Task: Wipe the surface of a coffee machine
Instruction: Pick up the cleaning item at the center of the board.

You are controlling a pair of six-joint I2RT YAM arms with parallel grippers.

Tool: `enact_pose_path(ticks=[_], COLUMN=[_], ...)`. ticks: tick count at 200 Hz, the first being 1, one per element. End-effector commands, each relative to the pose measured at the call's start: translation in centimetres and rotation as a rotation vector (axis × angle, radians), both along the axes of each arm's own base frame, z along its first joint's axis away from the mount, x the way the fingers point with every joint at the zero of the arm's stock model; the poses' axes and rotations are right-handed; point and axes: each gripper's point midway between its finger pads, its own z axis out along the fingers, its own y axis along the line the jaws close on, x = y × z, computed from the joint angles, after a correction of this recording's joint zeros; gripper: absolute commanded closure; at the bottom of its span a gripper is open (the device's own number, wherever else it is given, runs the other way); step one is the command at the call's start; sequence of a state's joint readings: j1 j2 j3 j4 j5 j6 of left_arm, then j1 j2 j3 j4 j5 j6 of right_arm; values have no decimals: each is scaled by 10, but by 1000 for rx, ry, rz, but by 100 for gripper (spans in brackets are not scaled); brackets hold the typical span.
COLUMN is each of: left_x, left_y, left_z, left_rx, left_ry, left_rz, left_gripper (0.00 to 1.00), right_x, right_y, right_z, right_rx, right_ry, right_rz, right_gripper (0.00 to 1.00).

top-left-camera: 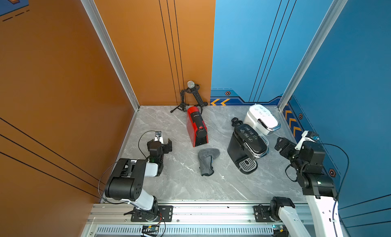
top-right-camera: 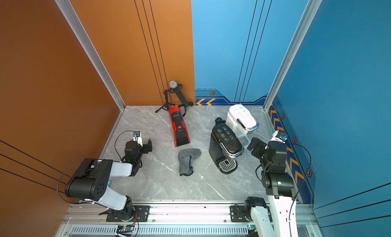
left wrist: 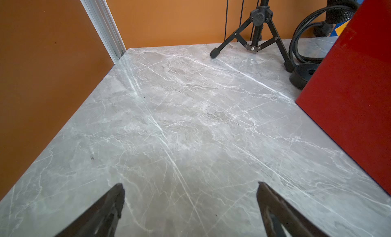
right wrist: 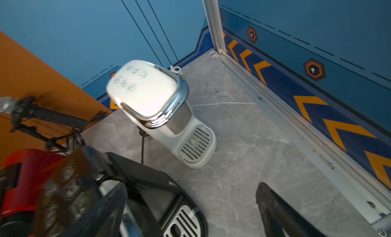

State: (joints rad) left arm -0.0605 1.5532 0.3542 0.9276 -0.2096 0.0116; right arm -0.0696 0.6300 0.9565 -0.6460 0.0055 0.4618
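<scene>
L gripper (left wrist: 190,186): fingers wide apart over bare marble tabletop (left wrist: 169,119), nothing btwn them. R gripper (right wrist: 191,187): jaws also spread wide, empty, hovering just right of black coffee machine (top-left-camera: 247,147), small gap btwn them in both top views. Grey cloth (top-left-camera: 207,159) crumpled mid-tabletop, red coffee machine (top-left-camera: 196,125) just behind it, black one to its right; neither gripper touches it. White coffee machine (top-left-camera: 261,119) behind black one, near back right corner. Mic on tripod (top-left-camera: 191,92) at back wall, behind red machine.
</scene>
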Motion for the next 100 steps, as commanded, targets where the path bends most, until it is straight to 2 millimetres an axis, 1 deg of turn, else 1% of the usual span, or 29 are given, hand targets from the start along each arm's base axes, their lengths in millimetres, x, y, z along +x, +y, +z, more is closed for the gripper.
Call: enact_pose_path(ticks=[1,9,18,32,33,34,35,46,48,49,52,53,54,64,72,87,100], left_x=[4,4,4,3,4,4,4,4,4,4,4,4,4,4,4,4,4], left_y=[1,1,0,1,1,1,1,0,0,0,0,0,0,0,0,0,0], left_z=[6,6,6,6,6,6,6,6,6,6,6,6,6,7,7,6,7], left_rx=[14,14,15,16,16,16,16,17,16,16,17,17,16,17,18,17,17], left_ry=[-20,-20,-20,-19,-21,-21,-21,-20,-21,-20,-20,-21,-21,-23,-23,-22,-24], left_rz=[9,10,10,10,10,10,10,9,10,10,10,9,9,9,9,9,11], left_gripper=[2,2,2,2,2,2,2,2,2,2,2,2,2,2,2,2,2], right_x=[1,3,6,9,9,7,9,7,7,7,7,2,2,0,2,5,9], right_y=[51,69,91,130,133,141,140,176,182,189,195,205,208,238,255,290,309], right_z=[38,43,42,33,32,30,30,20,16,14,11,10,8,-8,-25,-63,-94], right_rx=[55,60,51,-4,-10,-17,-23,-107,-129,-150,-170,-183,-194,-303,-370,-392,-420], right_ry=[-65,-60,-34,26,31,36,38,71,82,88,96,97,101,136,172,272,343], right_rz=[255,331,411,533,541,566,557,645,657,670,679,713,720,762,765,820,823], right_gripper=[4,5,5,6,6,7,6,6,6,5,5,5,5,4,2,1,2])
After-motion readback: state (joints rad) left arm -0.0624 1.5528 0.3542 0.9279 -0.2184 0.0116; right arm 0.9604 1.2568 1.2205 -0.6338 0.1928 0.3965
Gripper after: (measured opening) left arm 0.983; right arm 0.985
